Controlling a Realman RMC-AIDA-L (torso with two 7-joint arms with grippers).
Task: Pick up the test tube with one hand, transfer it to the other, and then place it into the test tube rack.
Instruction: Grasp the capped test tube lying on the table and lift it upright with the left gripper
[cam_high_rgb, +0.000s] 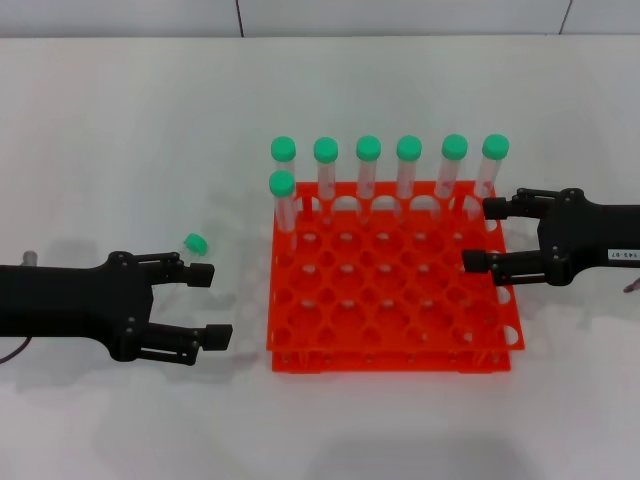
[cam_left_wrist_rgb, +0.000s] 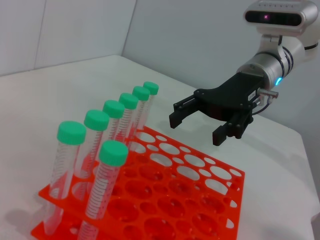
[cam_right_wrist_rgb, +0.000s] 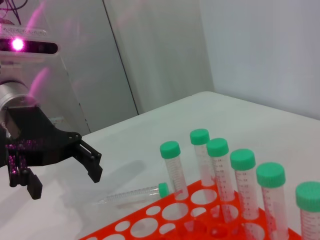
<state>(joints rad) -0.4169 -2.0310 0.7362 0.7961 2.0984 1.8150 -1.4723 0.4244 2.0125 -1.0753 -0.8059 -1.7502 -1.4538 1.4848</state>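
Observation:
The test tube (cam_high_rgb: 195, 243) lies on the white table left of the test tube rack (cam_high_rgb: 390, 300); its green cap points toward the rack, and its clear body (cam_right_wrist_rgb: 131, 194) shows in the right wrist view. My left gripper (cam_high_rgb: 209, 305) hovers open just beside it, its upper finger close over the tube body, holding nothing. It also appears as the left gripper (cam_right_wrist_rgb: 65, 181) in the right wrist view. My right gripper (cam_high_rgb: 482, 234) is open and empty over the rack's right edge, seen from the left wrist as the right gripper (cam_left_wrist_rgb: 197, 129).
Several green-capped tubes (cam_high_rgb: 367, 170) stand upright along the rack's back row, with one more tube (cam_high_rgb: 283, 205) in the second row at the left corner. The other rack holes (cam_left_wrist_rgb: 195, 200) hold nothing. White table surrounds the rack.

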